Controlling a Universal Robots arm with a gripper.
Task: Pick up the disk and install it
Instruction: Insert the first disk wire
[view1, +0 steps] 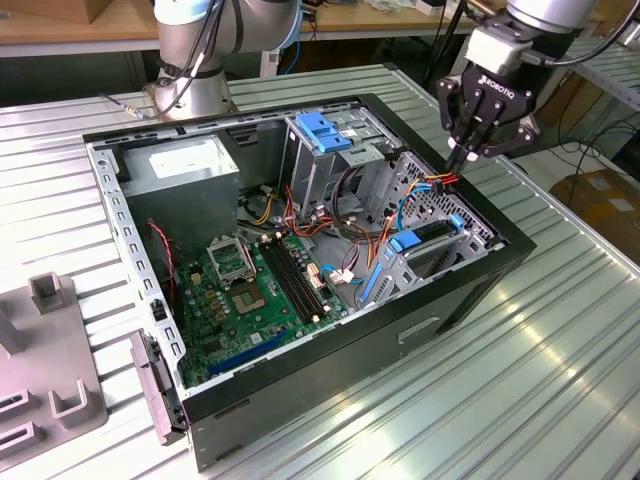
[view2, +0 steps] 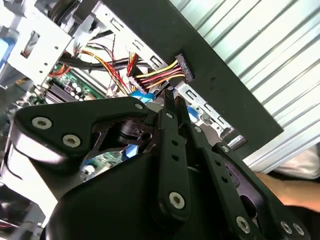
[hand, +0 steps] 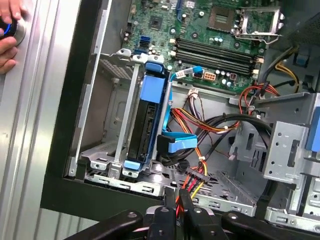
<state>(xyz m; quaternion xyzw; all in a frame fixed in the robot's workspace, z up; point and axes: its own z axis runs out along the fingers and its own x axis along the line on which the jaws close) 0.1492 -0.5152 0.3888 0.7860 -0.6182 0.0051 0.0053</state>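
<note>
The disk (hand: 148, 125) stands on edge in a metal bay of the open computer case (view1: 330, 385), dark-faced, with blue carrier rails and tabs around it. In the exterior view the disk (view1: 432, 233) lies at the case's right end. My gripper (view1: 458, 160) hangs just above that end, over the case's rim, with its black fingers pressed together. In both wrist views the gripper (view2: 170, 95) (hand: 178, 197) sits right beside a black power connector (view2: 183, 67) (hand: 196, 175) with yellow, red and black wires. Whether the wires are pinched cannot be told.
The motherboard (view1: 250, 290), a grey power-supply box (view1: 190, 170) and a drive cage with a blue handle (view1: 325, 130) sit in the case. A grey fixture (view1: 45, 370) stands on the slatted table at the exterior view's left. A person's hand (hand: 7, 30) rests by the case.
</note>
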